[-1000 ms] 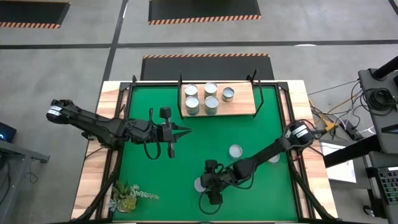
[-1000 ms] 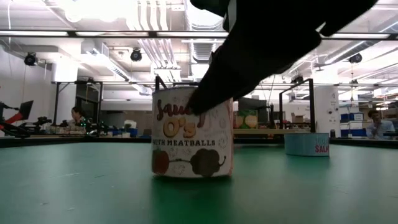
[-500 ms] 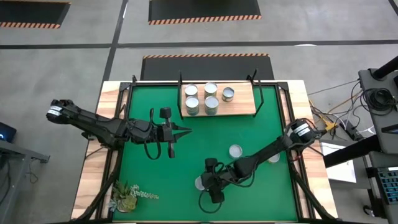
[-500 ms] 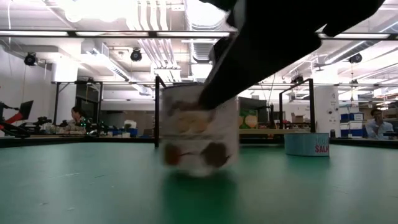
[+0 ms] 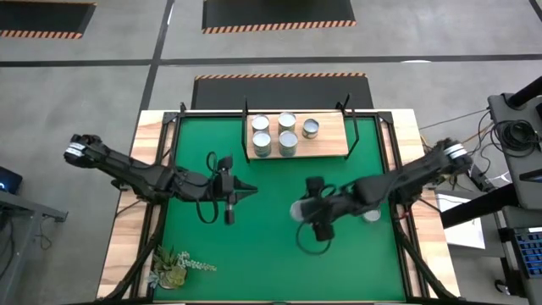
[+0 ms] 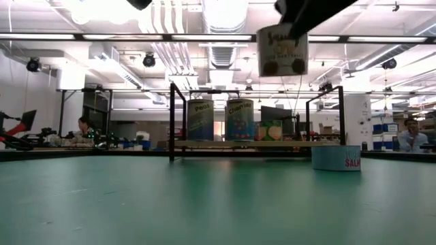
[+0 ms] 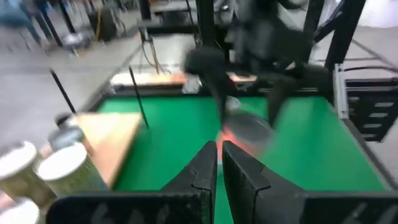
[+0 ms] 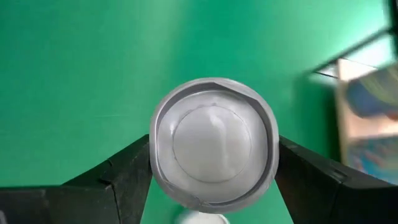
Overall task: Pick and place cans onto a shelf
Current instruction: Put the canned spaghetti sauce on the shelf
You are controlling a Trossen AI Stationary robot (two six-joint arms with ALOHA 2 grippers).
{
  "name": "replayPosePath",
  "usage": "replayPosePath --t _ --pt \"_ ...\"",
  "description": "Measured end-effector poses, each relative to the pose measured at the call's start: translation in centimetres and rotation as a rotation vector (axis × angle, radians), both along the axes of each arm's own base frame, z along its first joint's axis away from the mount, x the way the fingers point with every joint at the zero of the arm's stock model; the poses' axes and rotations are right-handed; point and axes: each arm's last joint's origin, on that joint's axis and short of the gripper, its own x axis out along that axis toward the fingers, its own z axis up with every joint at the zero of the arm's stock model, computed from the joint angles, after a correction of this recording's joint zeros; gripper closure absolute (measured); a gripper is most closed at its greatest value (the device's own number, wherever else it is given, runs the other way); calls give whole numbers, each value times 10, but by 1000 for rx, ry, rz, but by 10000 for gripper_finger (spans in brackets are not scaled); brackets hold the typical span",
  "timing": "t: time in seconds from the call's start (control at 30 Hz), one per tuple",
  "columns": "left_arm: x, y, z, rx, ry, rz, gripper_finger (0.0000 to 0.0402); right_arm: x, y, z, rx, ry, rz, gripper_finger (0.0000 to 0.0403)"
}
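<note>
The wooden shelf (image 5: 330,140) stands at the far middle of the green table, with several cans (image 5: 274,135) upright on its board. My right gripper (image 5: 306,212) is near the table's centre, shut on a can with a silver top (image 8: 214,149) and a tan printed label (image 6: 282,51), held high above the table. A low teal can (image 6: 336,158) stands on the table at the right. My left gripper (image 5: 246,188) hovers left of centre, shut and holding nothing. My right gripper pinches the can between its two fingers (image 8: 127,174), one on each side of the round wall (image 8: 155,155). The fingers slant down from above on the table's right. The can is upright and lifted clear of the table.
A green plant sprig (image 5: 174,267) lies at the near left corner. Another can's top (image 5: 370,214) shows beside my right arm. The shelf's black posts (image 6: 171,121) rise at its corners. The right end of the board (image 5: 332,144) is bare.
My right gripper has gone up and toward the far edge and the right with the can. The can stood on the table near the near edge and now hangs clear, well above it. My left gripper has rolled about its own axis.
</note>
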Motion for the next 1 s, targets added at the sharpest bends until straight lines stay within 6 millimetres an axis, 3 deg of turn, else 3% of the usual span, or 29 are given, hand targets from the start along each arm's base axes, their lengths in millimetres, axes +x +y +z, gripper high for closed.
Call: replayPosePath --t 0.27,0.4,0.5,0.63,0.77,1.0 --pt "-5 -5 -6 -160 56 32 393 -57 -54 -8 -96 -46 -131 128" --pt "-8 -5 11 -284 99 64 393 -72 -84 6 -100 -107 -192 129" --pt "-8 -5 23 -313 126 84 393 -78 -105 10 -84 -149 -236 129" --pt "-3 -7 24 -210 122 72 393 -79 -126 -4 -51 -186 -254 127" --pt "0 -8 21 -139 135 79 393 -83 -142 -18 -89 -141 -275 127" --pt "2 -8 26 -163 102 83 393 -83 -170 -27 -77 -80 -357 130"
